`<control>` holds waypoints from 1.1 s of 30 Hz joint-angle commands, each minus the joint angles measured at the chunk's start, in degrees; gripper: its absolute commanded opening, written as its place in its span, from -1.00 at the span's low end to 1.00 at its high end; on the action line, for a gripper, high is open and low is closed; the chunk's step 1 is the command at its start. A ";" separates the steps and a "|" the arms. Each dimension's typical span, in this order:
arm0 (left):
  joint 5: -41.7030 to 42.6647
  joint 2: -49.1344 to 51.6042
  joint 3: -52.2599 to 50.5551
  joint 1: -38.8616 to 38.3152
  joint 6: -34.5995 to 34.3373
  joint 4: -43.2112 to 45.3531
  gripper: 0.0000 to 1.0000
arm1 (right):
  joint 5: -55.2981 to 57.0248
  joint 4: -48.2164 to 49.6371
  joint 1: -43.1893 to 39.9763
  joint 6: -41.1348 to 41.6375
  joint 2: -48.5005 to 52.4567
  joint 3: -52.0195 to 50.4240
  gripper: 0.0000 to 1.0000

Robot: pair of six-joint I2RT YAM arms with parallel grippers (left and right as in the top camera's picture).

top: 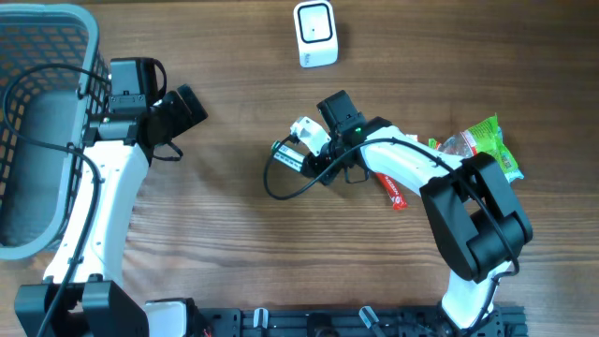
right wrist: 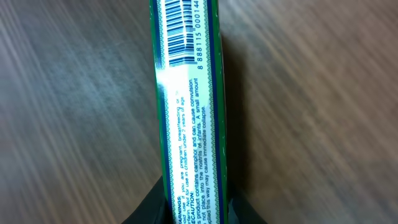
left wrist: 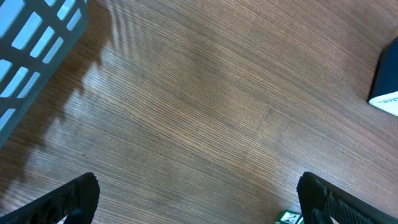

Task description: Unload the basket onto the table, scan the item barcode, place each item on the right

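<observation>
Box (right wrist: 189, 124) narrow, green-edged, white-faced; barcode (right wrist: 180, 31) at one end.

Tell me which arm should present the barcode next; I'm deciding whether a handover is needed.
Right. The right tool grips the narrow green-edged box, its barcode showing in the wrist view, and sits nearer the white rounded scanner. The left tool is open and empty beside the grey plastic basket.

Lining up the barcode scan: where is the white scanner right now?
Overhead view: the white scanner sits at the far edge of the table, near centre, beyond the right pincer gripping the green box.
</observation>
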 commanded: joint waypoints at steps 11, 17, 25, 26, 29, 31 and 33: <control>-0.37 -0.37 0.74 0.22 -0.11 0.09 1.00 | -5.22 -3.87 -7.78 8.02 4.04 -0.50 -0.01; -0.37 -0.37 0.74 0.22 -0.11 0.09 1.00 | -2.97 -1.20 -7.82 8.15 2.38 0.83 -0.03; -0.37 -0.37 0.74 0.22 -0.11 0.09 1.00 | -6.10 1.29 -9.07 6.47 1.99 1.29 0.09; -0.37 -0.37 0.74 0.22 -0.11 0.09 1.00 | -5.90 0.98 -9.07 6.43 1.20 1.31 0.15; -0.37 -0.37 0.74 0.22 -0.11 0.09 1.00 | -3.26 0.74 -9.03 6.84 -3.48 1.55 0.01; -0.37 -0.37 0.74 0.22 -0.11 0.09 1.00 | -3.28 0.74 -8.96 8.68 -6.75 1.64 -0.22; -0.37 -0.37 0.74 0.22 -0.11 0.09 1.00 | -2.29 0.02 -8.87 8.63 -9.66 1.64 -0.41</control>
